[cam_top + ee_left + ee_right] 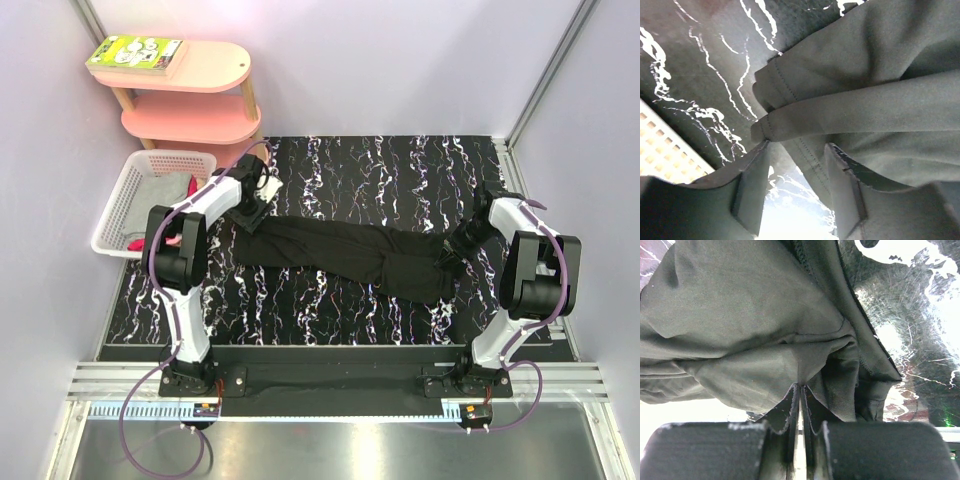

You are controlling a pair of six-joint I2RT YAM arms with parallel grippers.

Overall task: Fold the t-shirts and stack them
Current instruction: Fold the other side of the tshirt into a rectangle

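The black t-shirt (340, 252) lies bunched in a long band across the dark marbled table; its chest print is hidden. My left gripper (250, 215) is at the shirt's left end. In the left wrist view it (797, 150) is open, with the stitched hem (805, 155) running between the spread fingers. My right gripper (452, 252) is at the shirt's right end. In the right wrist view it (800, 386) is shut on a pinch of the black cloth (750, 315). A grey shirt (155, 190) and a red one (190, 185) lie in the basket.
The white lattice basket (110, 215) stands on the table's left side; it also shows in the left wrist view (660, 145). A pink two-tier shelf (190, 120) with a green book (135, 52) stands at the back left. Metal rails frame the table's sides.
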